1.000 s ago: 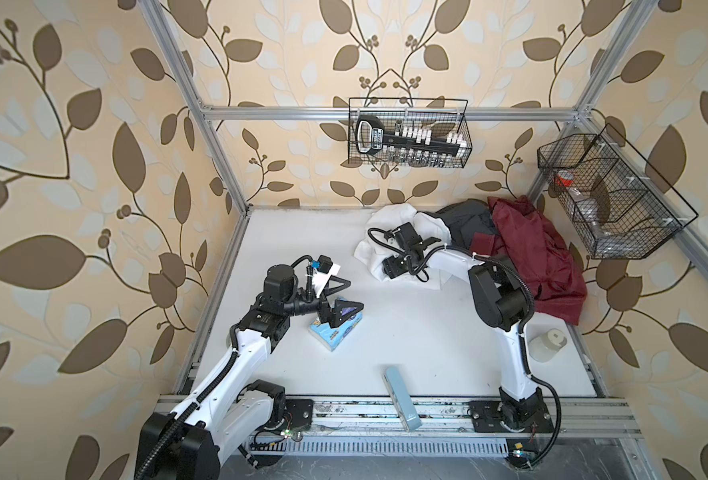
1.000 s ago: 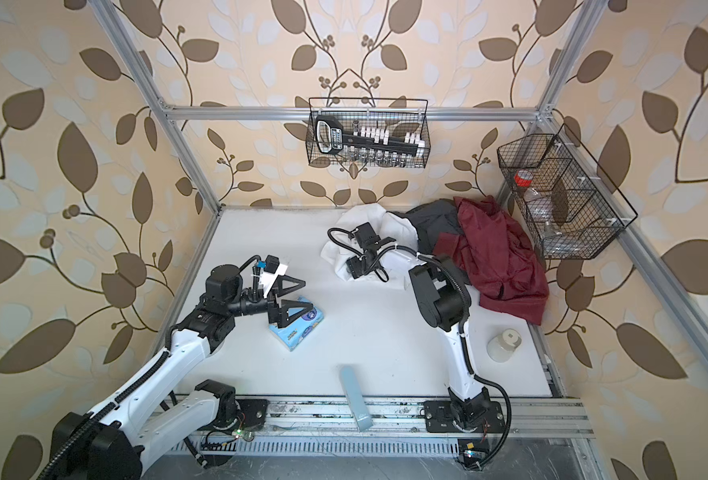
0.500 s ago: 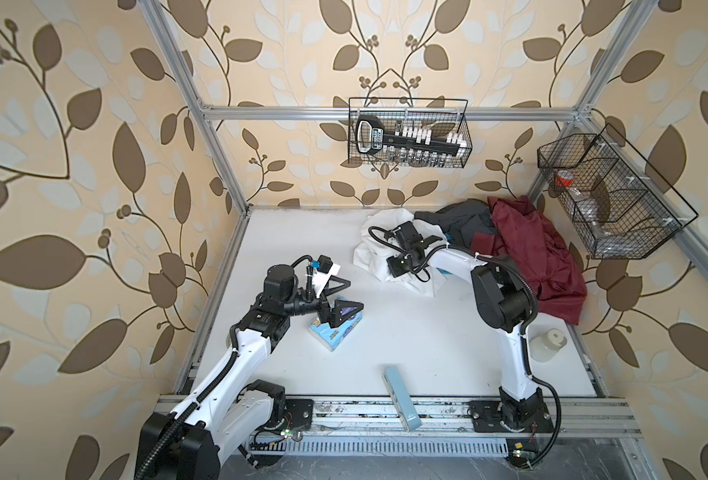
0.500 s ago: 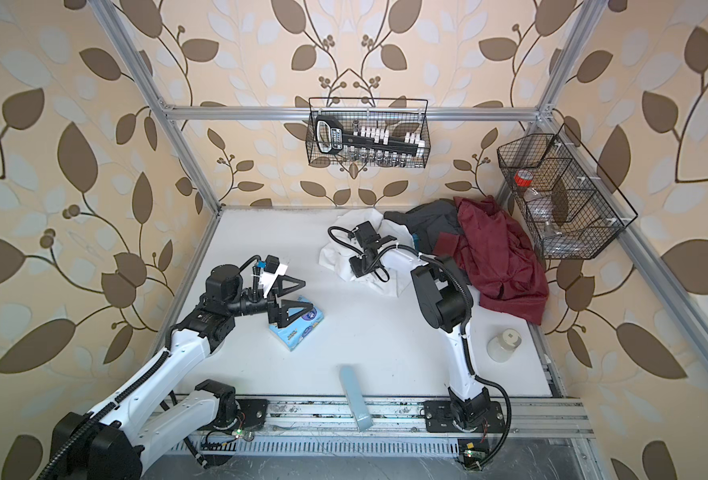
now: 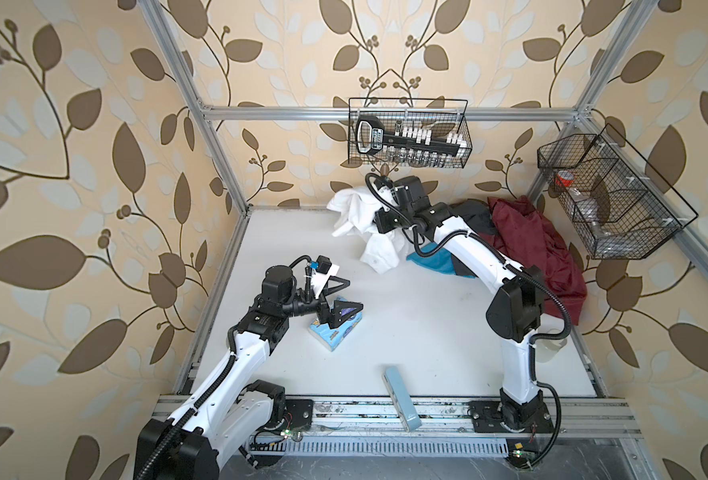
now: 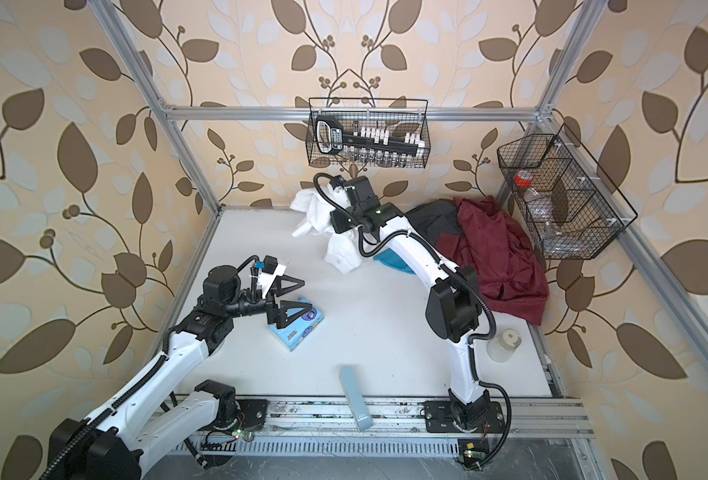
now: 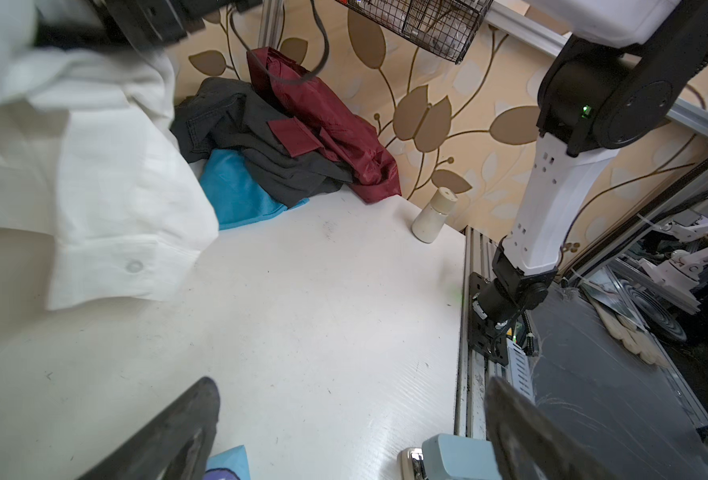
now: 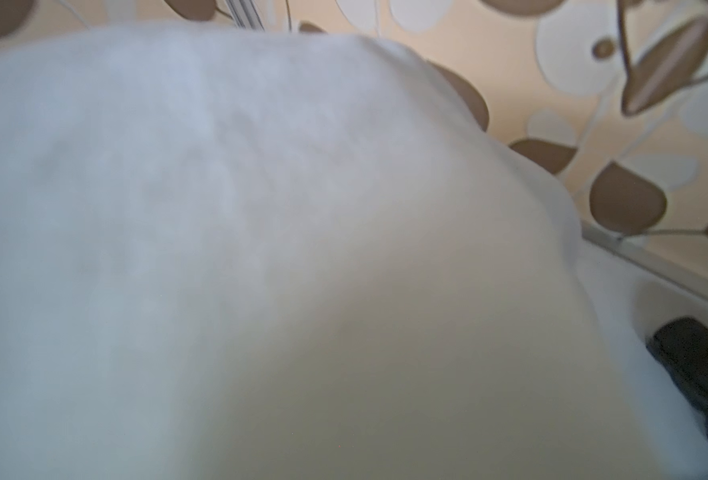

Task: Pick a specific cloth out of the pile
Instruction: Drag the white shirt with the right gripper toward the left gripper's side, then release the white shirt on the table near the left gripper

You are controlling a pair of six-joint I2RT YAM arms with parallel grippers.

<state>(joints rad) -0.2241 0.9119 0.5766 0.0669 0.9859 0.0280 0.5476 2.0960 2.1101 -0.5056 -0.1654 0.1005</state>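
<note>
My right end effector [image 5: 379, 218] is clamped on the cloth [image 5: 354, 208], a large plain white fabric garment, soft and thin. The fingertips are buried in its folds, so in both top views only the black body shows, pressed into the bunched fabric. From my right wrist the cloth [image 8: 260, 249] fills nearly everything as a blur, with a bit of dark grey fabric at the rim of the view. The fabric is gathered up at my grip and hangs from it. A buttoned cuff [image 7: 134, 266] reaches down toward the white surface [image 5: 406, 324], though I cannot tell whether it touches.

The cloth is at the end of the pile [image 5: 489, 237] farthest from the crumpled maroon fabric garment [image 5: 530, 245]. Between the two lies a dark grey fabric garment [image 7: 269, 153], touching the maroon garment and carrying one maroon flap on top. A bright blue cloth [image 7: 240, 195] pokes out from under the grey one, and the white hem is just beside it.

My left end effector [image 5: 346, 297] is spread wide and holds nothing. It hovers well apart from the maroon garment, over a blue-and-white tissue pack [image 5: 335, 328] lying flat. A small white capped bottle [image 7: 433, 216] stands upright near the maroon garment's nearest corner.
</note>
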